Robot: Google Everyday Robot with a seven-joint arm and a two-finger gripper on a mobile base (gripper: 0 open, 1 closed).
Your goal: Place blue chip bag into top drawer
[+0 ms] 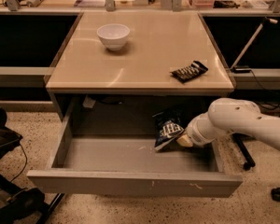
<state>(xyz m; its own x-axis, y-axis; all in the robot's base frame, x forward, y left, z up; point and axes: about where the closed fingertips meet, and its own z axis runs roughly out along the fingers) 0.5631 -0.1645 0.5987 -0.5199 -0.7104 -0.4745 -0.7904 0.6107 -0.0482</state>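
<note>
The top drawer (130, 183) is pulled wide open below the beige table, its grey front toward me. The blue chip bag (167, 129), crumpled with white lettering, is inside the drawer at its right rear. My gripper (183, 138) comes in from the right on a white arm and is opening at the bag's right edge. The fingertips are mostly hidden behind the bag and the wrist.
A white bowl (113, 35) stands at the back left of the table top (144, 55). A flat black packet (189, 71) lies near the table's right front. A black chair base (11, 190) is at lower left, and a stand's legs (245, 157) at right.
</note>
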